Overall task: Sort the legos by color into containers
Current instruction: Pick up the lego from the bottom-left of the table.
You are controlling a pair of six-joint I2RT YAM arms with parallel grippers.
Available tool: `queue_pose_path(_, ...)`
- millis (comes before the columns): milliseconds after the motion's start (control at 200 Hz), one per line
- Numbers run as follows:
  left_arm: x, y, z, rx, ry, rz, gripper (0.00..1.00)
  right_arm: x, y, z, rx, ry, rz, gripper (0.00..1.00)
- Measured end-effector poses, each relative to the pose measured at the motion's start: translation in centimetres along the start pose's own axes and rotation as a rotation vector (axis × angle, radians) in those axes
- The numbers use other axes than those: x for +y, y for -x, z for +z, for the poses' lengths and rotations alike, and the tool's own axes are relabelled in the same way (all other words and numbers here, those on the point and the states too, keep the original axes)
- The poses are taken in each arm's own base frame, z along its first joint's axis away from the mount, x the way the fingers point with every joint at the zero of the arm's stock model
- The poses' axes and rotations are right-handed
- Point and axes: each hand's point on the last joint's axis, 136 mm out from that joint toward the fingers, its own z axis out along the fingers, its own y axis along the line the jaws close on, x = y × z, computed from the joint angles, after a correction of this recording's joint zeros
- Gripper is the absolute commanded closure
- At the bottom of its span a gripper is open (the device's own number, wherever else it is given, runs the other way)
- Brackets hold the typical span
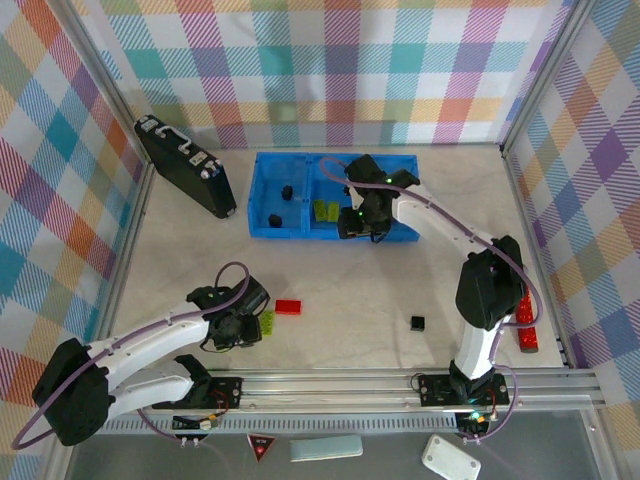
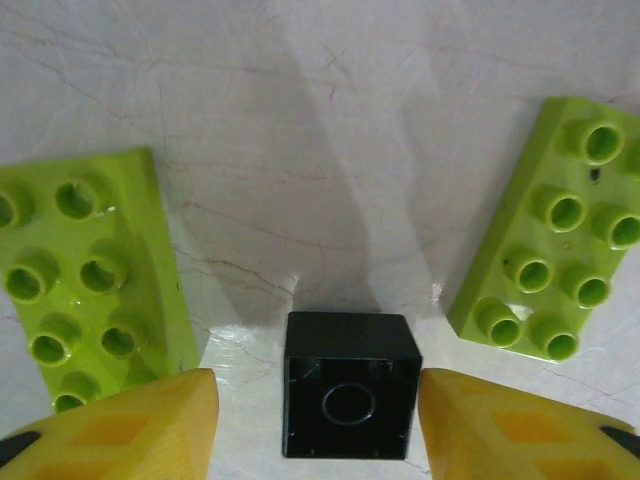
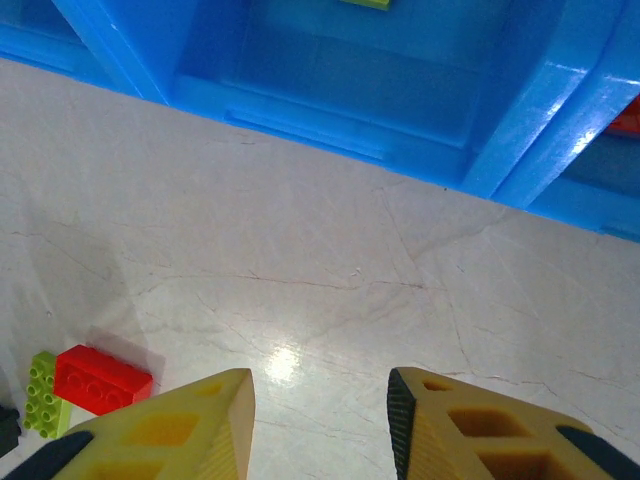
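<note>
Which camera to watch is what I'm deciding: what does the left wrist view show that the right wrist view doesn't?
Left wrist: a black brick, hollow side up, between the left fingers, with lime-green bricks left and right of it. Right wrist: the blue tray wall, a red brick, and nothing between the right fingers. Both: the pale table and yellow fingers.

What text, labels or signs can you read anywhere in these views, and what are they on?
No text can be read in these views.
Red triangle sign, at the near edge of the top view: its marking is too small to read.
Black case: no legible label.
Lime-green bricks: no readable lettering on the studs.
</note>
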Motion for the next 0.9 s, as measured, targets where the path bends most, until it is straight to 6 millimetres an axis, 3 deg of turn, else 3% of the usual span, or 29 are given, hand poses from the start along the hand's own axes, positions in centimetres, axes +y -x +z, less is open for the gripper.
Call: queue_pose_path(900, -0.75, -0.49, 0.48, 0.0, -0.017, 0.013, 0.65, 0.41, -0.42, -0.15, -0.004, 0.019, 0.012, 0.6)
